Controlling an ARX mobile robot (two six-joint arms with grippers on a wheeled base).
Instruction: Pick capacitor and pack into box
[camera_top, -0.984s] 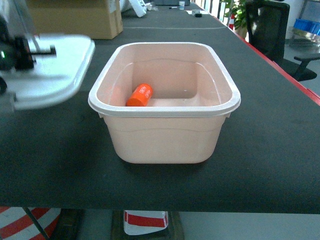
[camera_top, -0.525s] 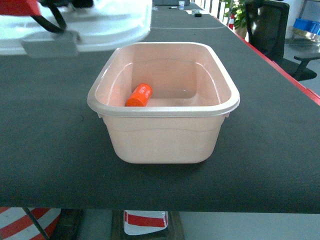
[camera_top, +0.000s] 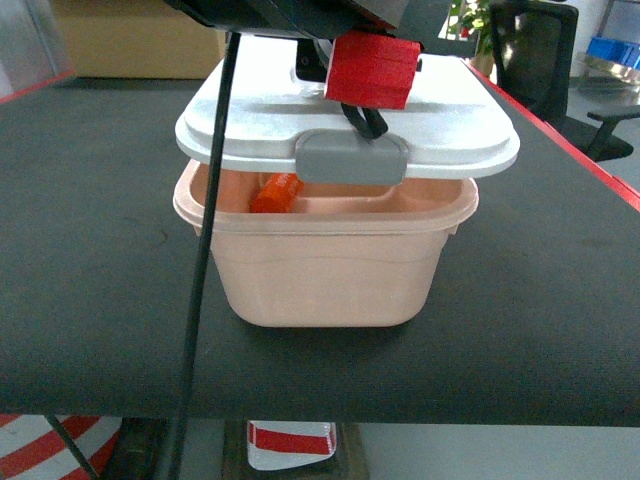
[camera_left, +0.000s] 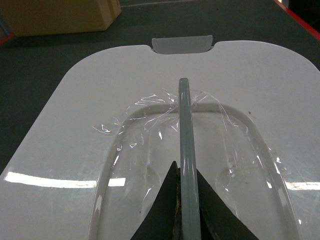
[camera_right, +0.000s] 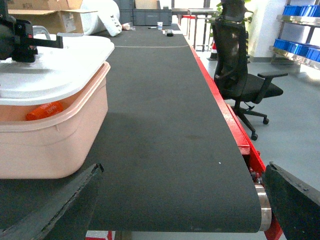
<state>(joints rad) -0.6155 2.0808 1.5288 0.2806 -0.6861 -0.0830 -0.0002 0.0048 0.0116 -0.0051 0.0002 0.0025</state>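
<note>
Already packed: orange capacitor (camera_top: 278, 193) lying on the floor of the pink box (camera_top: 330, 270) on the bench (camera_top: 90, 250), with the white lid (camera_top: 250, 110) hovering tilted just above the rim, carried by the left pincer (camera_left: 189, 200) pinched on the grey handle (camera_left: 186, 140); seating and latching left, by the look of it. Only in the head view: gap between lid and rim plus the grey clip latch (camera_top: 352, 160); closest in the left wrist view: the grip itself; only in the right wrist view: right pincer (camera_right: 175, 200) spread wide and empty, well apart from the box.
</note>
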